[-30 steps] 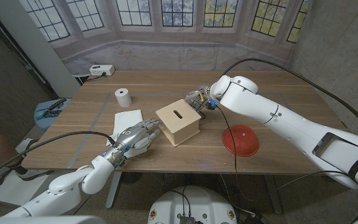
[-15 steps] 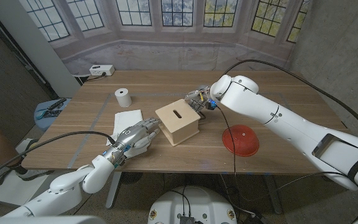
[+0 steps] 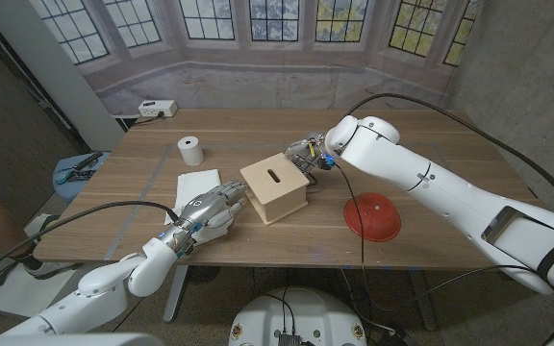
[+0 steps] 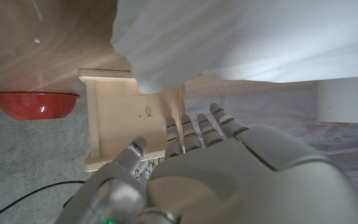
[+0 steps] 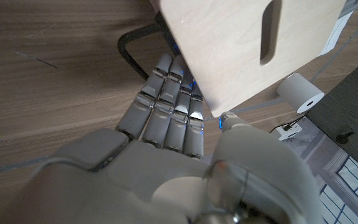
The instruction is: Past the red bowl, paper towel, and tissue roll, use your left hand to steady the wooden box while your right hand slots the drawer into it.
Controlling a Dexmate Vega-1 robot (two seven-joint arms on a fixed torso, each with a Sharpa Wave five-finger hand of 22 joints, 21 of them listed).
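The left robot hand [image 3: 214, 210] comes in from the lower left of the head frame and sits at the near left side of the wooden box [image 3: 275, 188], its fingers [image 4: 199, 130] reaching toward the box's open side; from the left wrist view they are spread a little and grip nothing, and I cannot tell whether the tips actually touch the wood. The right arm sweeps in from the lower right and bends back so that the right robot hand [image 3: 309, 154] is tucked against the far right corner of the box, its fingers under the box's edge in the right wrist view; whether they have hold of anything I cannot tell. The box stands at the middle of the frame with its slotted face up. The paper towel [image 3: 196, 184] lies just left of it, the tissue roll [image 3: 190, 150] stands further up and left, and the red bowl [image 3: 371, 214] sits upside down at the lower right. Compared with a second ago, nothing has visibly moved.
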